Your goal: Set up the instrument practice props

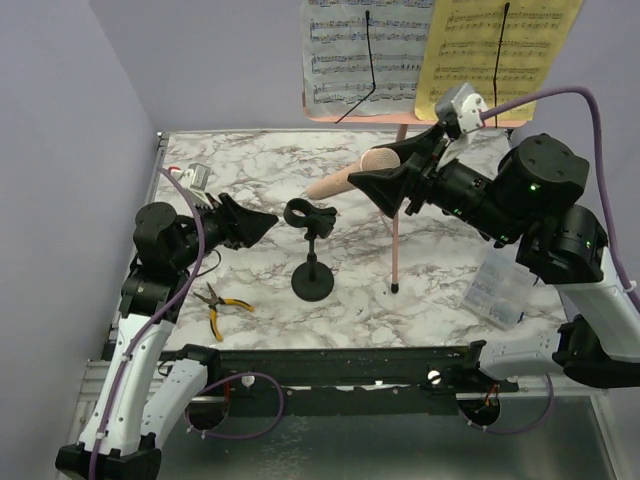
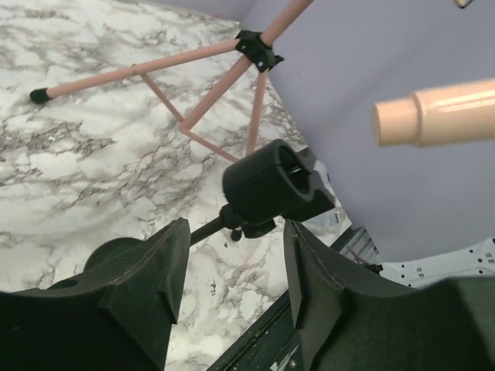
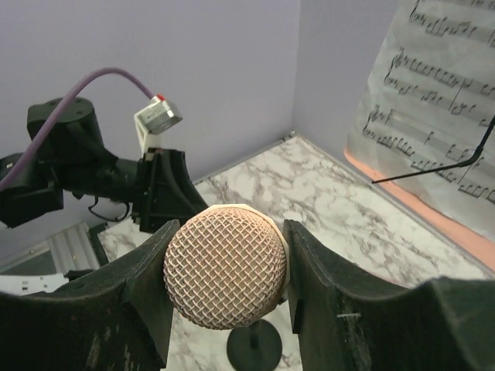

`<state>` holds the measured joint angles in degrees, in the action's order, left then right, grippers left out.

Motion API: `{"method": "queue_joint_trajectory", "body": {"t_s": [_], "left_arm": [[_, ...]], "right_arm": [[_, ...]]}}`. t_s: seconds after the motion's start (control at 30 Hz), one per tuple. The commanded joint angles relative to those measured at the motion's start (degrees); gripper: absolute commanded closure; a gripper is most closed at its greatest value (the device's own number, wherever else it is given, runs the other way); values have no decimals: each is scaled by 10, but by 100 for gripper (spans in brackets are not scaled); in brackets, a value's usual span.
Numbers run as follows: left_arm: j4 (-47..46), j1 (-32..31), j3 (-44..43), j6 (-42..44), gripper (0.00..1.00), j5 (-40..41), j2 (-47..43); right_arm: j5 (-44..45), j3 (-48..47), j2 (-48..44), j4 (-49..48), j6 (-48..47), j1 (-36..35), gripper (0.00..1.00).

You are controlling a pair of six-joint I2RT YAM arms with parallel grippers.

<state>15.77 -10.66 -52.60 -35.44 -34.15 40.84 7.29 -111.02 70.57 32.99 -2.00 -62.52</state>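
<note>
Right gripper [image 3: 226, 267]: closed on the mesh head of the toy microphone [image 1: 335, 183], one finger on each side, with the handle sticking out toward the mic stand [image 1: 313, 270].
Left gripper [image 2: 236, 263]: jaws apart, holding nothing, aimed at the mic stand's clip [image 2: 274, 185] from its left. The clip sits just past the fingertips, and from this angle it is hard to tell whether either finger touches it.
Microphone place: in the air, above and to the right of the mic stand, with the handle end near the clip but not seated in it.
Mic stand place: upright on the tabletop [image 1: 250, 160], resting on its small round base.
Microphone handling: probably light, stiff plastic. The round head could swivel in the grip, so the smooth handle looks like the surer hold.
Mic stand handling: likely light and top-heavy, so a push at the clip could tip it. Bracing the stem just under the clip seems safest.
Music stand [image 1: 397, 240]: behind and to the right of the mic stand, with white pages [image 1: 365, 50] and yellow pages [image 1: 500, 50] on its desk.
</note>
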Motion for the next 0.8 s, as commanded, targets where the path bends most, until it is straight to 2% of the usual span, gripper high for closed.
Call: {"method": "queue_joint_trajectory", "body": {"t_s": [0.0,0.3,0.77], "left_arm": [[35,-2,-7,-10,47,24,33],[31,-2,-10,-20,55,13,68],[8,-2,-10,-30,56,-14,99]], "right_arm": [[-15,-41,33,107,18,-1,100],[-29,-39,64,80,10,-1,100],[-32,-61,90,74,-2,-1,100]]}}
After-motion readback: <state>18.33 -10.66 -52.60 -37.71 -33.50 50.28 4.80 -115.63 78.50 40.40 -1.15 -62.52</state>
